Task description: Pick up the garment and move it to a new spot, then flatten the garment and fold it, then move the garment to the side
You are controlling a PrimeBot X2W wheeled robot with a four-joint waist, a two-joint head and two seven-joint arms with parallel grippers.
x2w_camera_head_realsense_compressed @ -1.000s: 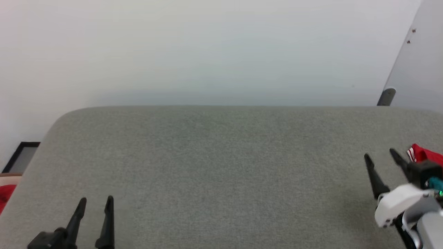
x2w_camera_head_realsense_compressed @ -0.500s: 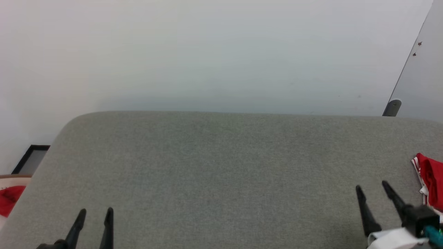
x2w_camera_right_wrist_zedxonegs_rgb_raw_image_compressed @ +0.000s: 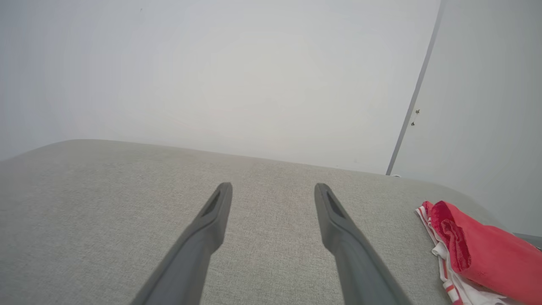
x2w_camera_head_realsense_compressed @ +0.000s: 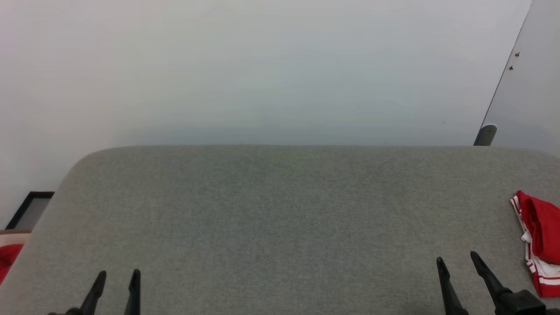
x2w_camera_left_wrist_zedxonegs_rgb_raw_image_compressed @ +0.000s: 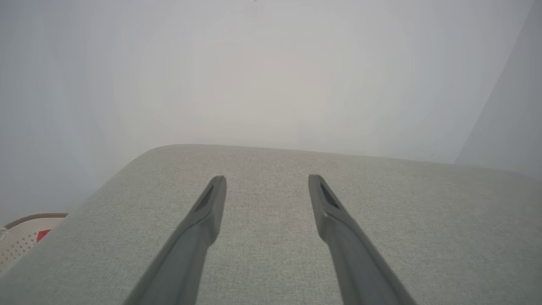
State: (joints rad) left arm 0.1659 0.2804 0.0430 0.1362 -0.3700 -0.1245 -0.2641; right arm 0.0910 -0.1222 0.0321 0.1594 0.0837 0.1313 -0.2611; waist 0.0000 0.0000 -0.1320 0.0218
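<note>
The garment (x2w_camera_head_realsense_compressed: 540, 245) is found folded in a bundle at the desk's (x2w_camera_head_realsense_compressed: 280, 210) right edge, so the task is judged all but complete. The left hand (x2w_camera_head_realsense_compressed: 119, 273) and right hand (x2w_camera_head_realsense_compressed: 456, 257) are held spread apart and empty over the desk's near edge. The bundle's striped trim is shown by the right wrist view, and a pale perforated basket (x2w_camera_left_wrist_zedxonegs_rgb_raw_image_compressed: 21, 237) off the desk's left corner by the left wrist view.

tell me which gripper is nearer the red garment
Right. The right gripper, jaws open, sits just left of the garment, not touching; the left gripper is far across the grey surface.
</note>
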